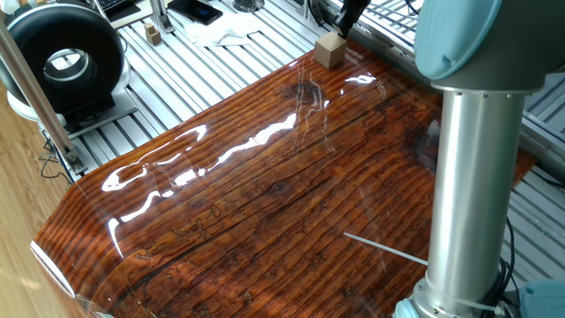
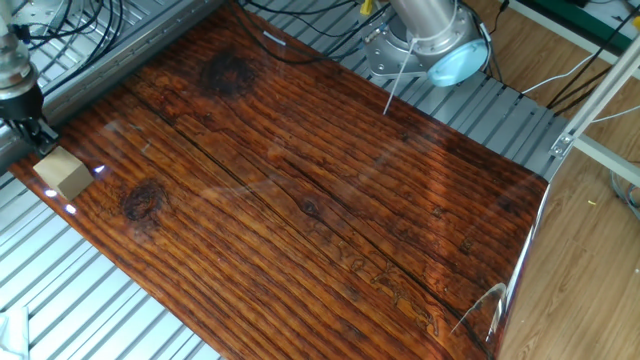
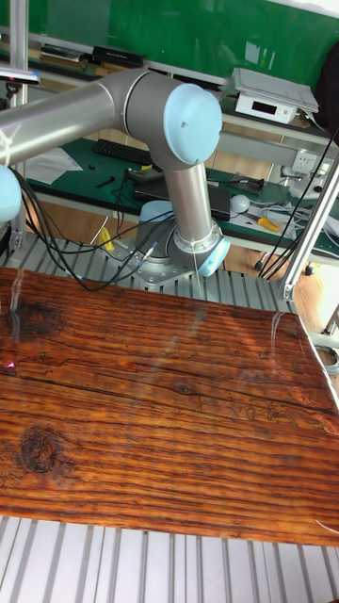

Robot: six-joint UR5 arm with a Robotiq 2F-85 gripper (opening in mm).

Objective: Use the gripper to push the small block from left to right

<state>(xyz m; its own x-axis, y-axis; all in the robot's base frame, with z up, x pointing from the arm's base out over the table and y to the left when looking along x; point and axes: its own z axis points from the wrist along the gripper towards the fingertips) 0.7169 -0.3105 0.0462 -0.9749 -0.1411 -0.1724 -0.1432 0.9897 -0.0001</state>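
The small block (image 1: 329, 50), a plain tan wooden cube, sits at the far corner of the glossy wooden board (image 1: 265, 194), right by its edge. In the other fixed view the small block (image 2: 62, 173) lies at the board's left edge. My gripper (image 1: 348, 19) stands just behind it, black fingers pointing down and shut, touching or almost touching the cube's far side. From the other side the gripper (image 2: 30, 132) shows directly above-left of the cube. Neither the block nor the gripper shows in the tall view.
My arm's silver column (image 1: 468, 177) rises at the board's right. A thin white cable tie's tail sticks out from it. Off the board on the slatted metal table are a black round device (image 1: 62, 53), a tiny tan wooden piece (image 1: 154, 35) and white cloth (image 1: 221, 34).
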